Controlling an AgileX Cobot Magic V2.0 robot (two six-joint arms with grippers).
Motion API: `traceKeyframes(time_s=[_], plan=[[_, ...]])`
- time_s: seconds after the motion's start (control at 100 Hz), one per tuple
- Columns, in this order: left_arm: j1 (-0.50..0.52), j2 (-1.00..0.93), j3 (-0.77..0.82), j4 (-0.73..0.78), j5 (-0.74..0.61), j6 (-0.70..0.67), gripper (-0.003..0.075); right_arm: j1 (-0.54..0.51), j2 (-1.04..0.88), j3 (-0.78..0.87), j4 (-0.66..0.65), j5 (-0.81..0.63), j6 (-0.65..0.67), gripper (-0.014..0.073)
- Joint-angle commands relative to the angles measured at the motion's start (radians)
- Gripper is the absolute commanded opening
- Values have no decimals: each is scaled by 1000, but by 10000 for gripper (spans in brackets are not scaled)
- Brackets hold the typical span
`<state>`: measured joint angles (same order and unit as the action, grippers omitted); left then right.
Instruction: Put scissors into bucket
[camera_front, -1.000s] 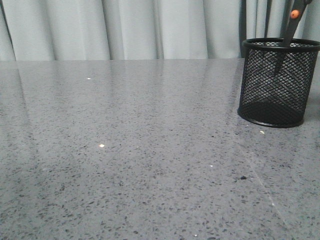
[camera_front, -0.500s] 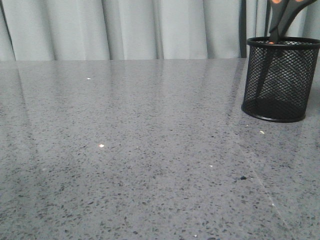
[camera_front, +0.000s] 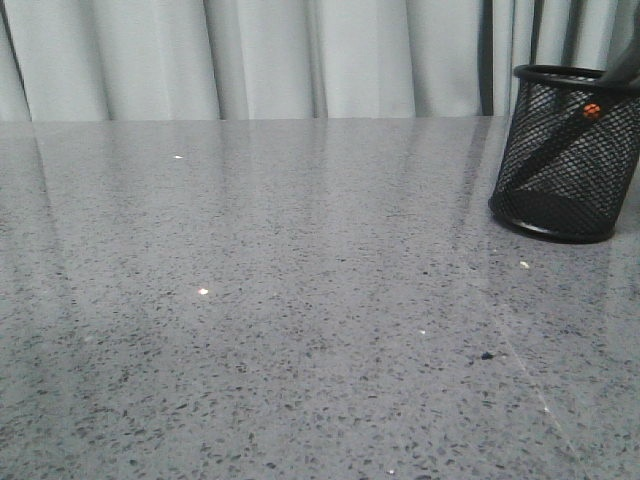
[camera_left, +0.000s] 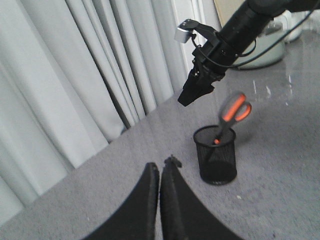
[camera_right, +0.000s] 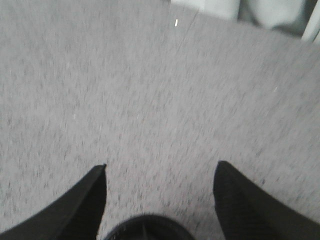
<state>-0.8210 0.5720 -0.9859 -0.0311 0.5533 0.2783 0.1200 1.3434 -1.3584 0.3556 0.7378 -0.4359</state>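
Note:
The black wire-mesh bucket (camera_front: 560, 170) stands at the table's far right and leans a little to the right. The scissors (camera_front: 592, 111) stand in it, the orange pivot dot below the rim. In the left wrist view the bucket (camera_left: 216, 160) holds the scissors (camera_left: 232, 111), whose orange-lined handles stick out above the rim, blurred. My right gripper (camera_left: 192, 95) hangs above the bucket, apart from the scissors. In its own view it (camera_right: 161, 166) is open and empty over the bucket rim (camera_right: 145, 227). My left gripper (camera_left: 161, 165) is shut and empty, well short of the bucket.
The grey speckled table (camera_front: 250, 300) runs back to pale curtains (camera_front: 250, 60). A small dark speck (camera_front: 486, 355) lies in front of the bucket. A pale rounded object (camera_left: 265, 42) sits behind the right arm.
The scissors have dropped deeper into the bucket, the pivot now below the rim. The bucket has shifted right and tilted.

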Motion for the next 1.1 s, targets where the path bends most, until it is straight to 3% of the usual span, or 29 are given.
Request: traceKeyframes(time_s=[0.0,0.14,0.21,0.26,0.36,0.39,0.53,0.78,0.91,1.09], plan=[[1,2,-8,7,-155,-35,-20,-3,-67,-33,17,-121,-10,438],[1,2,43,13,-270,-87,-20,-3,-130,-33,8,-164,-10,433],[1,2,74,13,-317,-115,-20,-3,-163,-33,8,-151,-10,376],[2,0,100,13,-356,-135,-20,-3,-188,-33,8,-127,-10,283],[27,-12,173,14,-463,-171,-20,-3,-249,-23,10,-51,-10,-19],[46,-18,197,12,-502,-182,-20,-3,-271,-14,14,-39,-8,-71],[167,-62,320,-31,-585,-197,-20,-3,-428,112,21,-61,-8,-52],[404,-165,536,-83,-603,-197,-19,-3,-857,544,-34,-229,-27,-56],[473,-199,612,-142,-627,-197,-19,-3,-1041,719,-34,-298,-27,-57],[491,-201,656,-159,-618,-197,-19,-3,-1221,837,-34,-346,-27,-57]])
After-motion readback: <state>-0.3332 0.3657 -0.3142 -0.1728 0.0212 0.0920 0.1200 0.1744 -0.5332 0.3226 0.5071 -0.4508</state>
